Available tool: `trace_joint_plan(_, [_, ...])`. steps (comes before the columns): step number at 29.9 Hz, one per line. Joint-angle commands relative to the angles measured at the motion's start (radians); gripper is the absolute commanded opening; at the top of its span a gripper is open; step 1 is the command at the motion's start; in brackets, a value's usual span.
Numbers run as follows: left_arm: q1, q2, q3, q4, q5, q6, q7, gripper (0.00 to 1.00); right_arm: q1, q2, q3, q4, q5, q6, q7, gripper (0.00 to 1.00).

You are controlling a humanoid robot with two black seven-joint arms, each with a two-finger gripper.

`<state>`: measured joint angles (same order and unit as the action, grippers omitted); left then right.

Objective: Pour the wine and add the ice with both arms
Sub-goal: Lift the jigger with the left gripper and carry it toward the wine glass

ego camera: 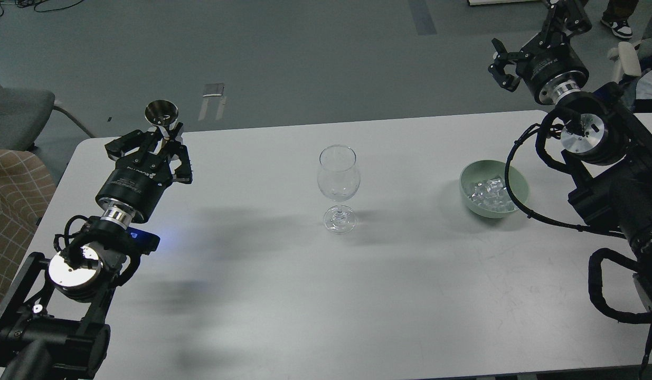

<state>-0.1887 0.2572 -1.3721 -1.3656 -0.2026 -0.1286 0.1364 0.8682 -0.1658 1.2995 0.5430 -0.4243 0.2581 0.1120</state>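
Our white surface [283,295] stands on grey floor, a chair [14,113] at the frame's left edge. A wine glass [337,184] stands at centre; ice [487,191] heaps in a green bowl [518,182] at right. Our left gripper [159,138] clamps a metal cup [162,113]; the right gripper [502,66], upper right, holds its jaws apart, empty.

Small pale lettering runs across the black round housing just behind my left hand [151,145], and a like line of print sits on the housing just behind my right hand [502,66]. Both are too small and blurred for me to read. I find no other text, number or sign that I can read.
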Motion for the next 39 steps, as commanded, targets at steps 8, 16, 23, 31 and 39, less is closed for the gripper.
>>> trace_joint_plan(8, [-0.035,-0.061,0.083,-0.003,0.008,0.041,0.005,0.0,-0.02,-0.02,0.001,0.0,0.001,0.003,0.0,1.0])
trace_joint_plan(16, [-0.1,-0.13,0.12,-0.006,0.049,0.078,0.0,0.0,-0.028,-0.017,0.001,0.003,0.001,0.001,0.002,1.0])
trace_joint_plan(23, [-0.13,-0.136,0.123,0.0,0.072,0.108,-0.008,0.0,-0.028,-0.018,0.003,0.003,0.001,0.001,0.0,1.0])
trace_joint_plan(31, [-0.136,-0.145,0.151,0.0,0.097,0.121,-0.008,0.0,-0.029,-0.02,0.003,0.003,0.001,0.001,0.0,1.0])
trace_joint_plan(39, [-0.14,-0.157,0.153,0.002,0.114,0.121,-0.009,0.0,-0.029,-0.018,0.003,0.003,0.001,0.001,0.0,1.0])
